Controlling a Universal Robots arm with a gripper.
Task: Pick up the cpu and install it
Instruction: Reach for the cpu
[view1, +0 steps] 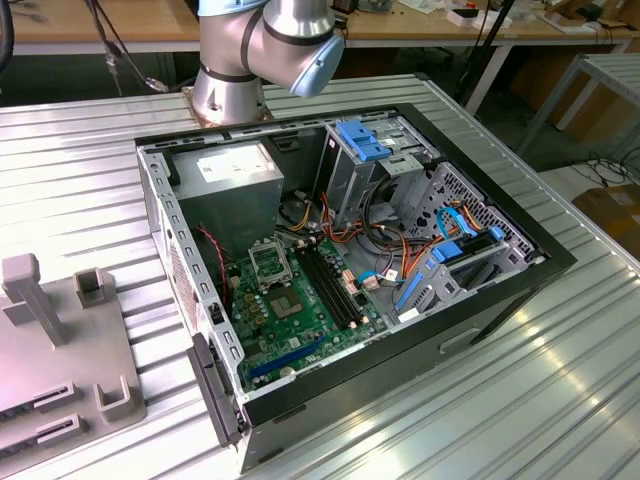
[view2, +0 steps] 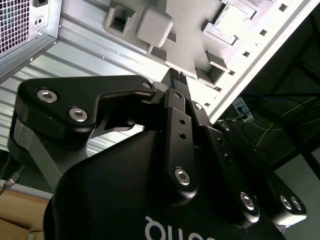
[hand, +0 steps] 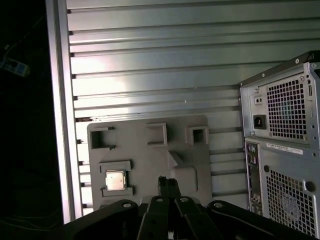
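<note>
The cpu (hand: 115, 180) is a small silver-grey square lying flat in a recess of the grey fixture plate (hand: 150, 150), which rests on the ribbed metal table beside the computer case. In the first wrist view my gripper (hand: 169, 181) hangs well above that plate, its tips offset to one side of the cpu. The two black fingers are pressed together with nothing between them, as the second wrist view also shows at the gripper (view2: 175, 76). In the exterior view the open case (view1: 350, 250) holds the green motherboard with its silver socket frame (view1: 270, 262).
The case's rear panel (hand: 282, 140), with vents and a power inlet, stands next to the fixture plate. Raised grey blocks (view1: 30, 295) stand on the fixture (view1: 70, 370) at the exterior view's left. The arm's base (view1: 235, 85) sits behind the case. The table edge (hand: 60, 110) drops to dark floor.
</note>
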